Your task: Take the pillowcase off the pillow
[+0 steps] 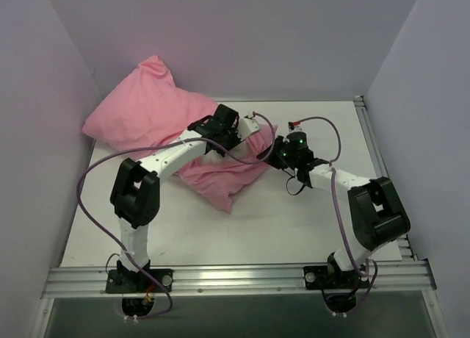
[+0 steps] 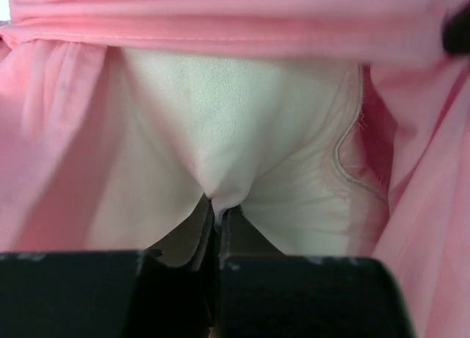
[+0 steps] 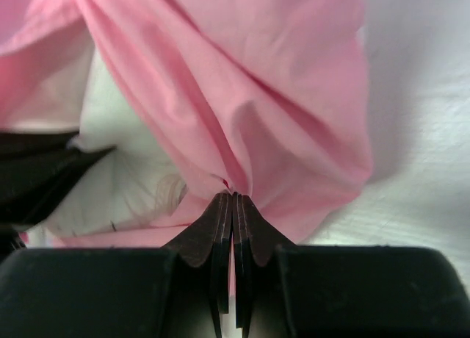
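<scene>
Since the left pincer (image 2: 217, 208) nips the plump off-white fabric pillow (image 2: 242, 110) inside the opening and the right pincer (image 3: 233, 200) clamps the soft pink fabric pillowcase (image 3: 286, 95), both mid-surface (image 1: 294, 220), draw them steadily apart; hold both grips tight.

White table boxed in by pale walls

A white table (image 1: 294, 220) stands inside three plain, pale lilac walls: the back wall (image 1: 242, 37), left wall (image 1: 37, 132) and right wall (image 1: 433, 117); a ribbed aluminium rail (image 1: 235, 278) runs along its near edge; a narrower rail (image 1: 374, 143) lines its right edge; a dull grey panel (image 1: 235, 316) lies below.
</scene>
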### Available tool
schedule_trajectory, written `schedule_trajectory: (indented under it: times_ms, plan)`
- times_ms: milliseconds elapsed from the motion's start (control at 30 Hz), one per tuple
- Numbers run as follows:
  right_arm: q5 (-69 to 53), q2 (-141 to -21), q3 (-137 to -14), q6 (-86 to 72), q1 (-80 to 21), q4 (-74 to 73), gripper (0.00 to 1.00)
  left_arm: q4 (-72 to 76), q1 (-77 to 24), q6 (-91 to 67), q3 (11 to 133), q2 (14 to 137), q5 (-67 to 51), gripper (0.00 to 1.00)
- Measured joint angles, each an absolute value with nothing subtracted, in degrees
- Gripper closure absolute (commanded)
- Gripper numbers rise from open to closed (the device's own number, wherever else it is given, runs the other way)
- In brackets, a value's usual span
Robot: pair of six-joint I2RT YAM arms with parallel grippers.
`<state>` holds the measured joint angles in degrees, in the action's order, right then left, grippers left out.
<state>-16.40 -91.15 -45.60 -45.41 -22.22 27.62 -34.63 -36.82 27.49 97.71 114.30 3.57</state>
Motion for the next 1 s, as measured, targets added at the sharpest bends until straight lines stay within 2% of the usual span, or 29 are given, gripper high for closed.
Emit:
schedule_trajectory:
  times_ms: [267, 500, 533, 567, 600, 667, 700, 833, 1000]
  plan:
    - [-11.4, -92.3, -56.1, -41.6, -13.0, 21.9, 1.00, -26.8, -35.9, 31.2, 79.4, 100.4, 2.5, 0.98]
    - [-9.3, -103.6, -63.8, -39.3, -8.1, 21.7, 1.00, -27.6, -33.9, 32.1, 72.4, 93.2, 1.5, 0.98]
    - [-9.9, -104.8, -63.4, -39.1, -8.4, 21.6, 0.93, -27.7, -33.7, 31.7, 72.4, 92.7, 1.3, 0.98]
    - [-10.4, -105.3, -62.8, -38.8, -9.1, 21.5, 0.76, -27.7, -33.6, 31.5, 72.4, 92.3, 1.2, 0.98]
    - [-10.9, -105.5, -62.2, -38.4, -10.0, 21.0, 0.52, -27.8, -33.6, 31.0, 72.4, 92.0, 1.2, 0.98]
    - [-11.6, -104.7, -61.9, -37.2, -12.3, 20.0, 0.38, -28.1, -33.7, 30.3, 72.6, 91.9, 1.2, 0.98]
    - [-12.1, -103.8, -61.9, -36.6, -13.3, 19.7, 0.26, -28.3, -33.6, 30.0, 72.8, 92.0, 1.2, 0.98]
    - [-12.0, -95.5, -61.8, -34.6, -16.5, 18.1, 0.12, -28.3, -33.6, 28.9, 73.0, 92.2, 1.2, 0.98]
    - [-8.1, -88.2, -66.8, -30.7, -22.0, 16.4, 0.09, -28.4, -33.6, 27.6, 73.5, 92.8, 1.1, 0.98]
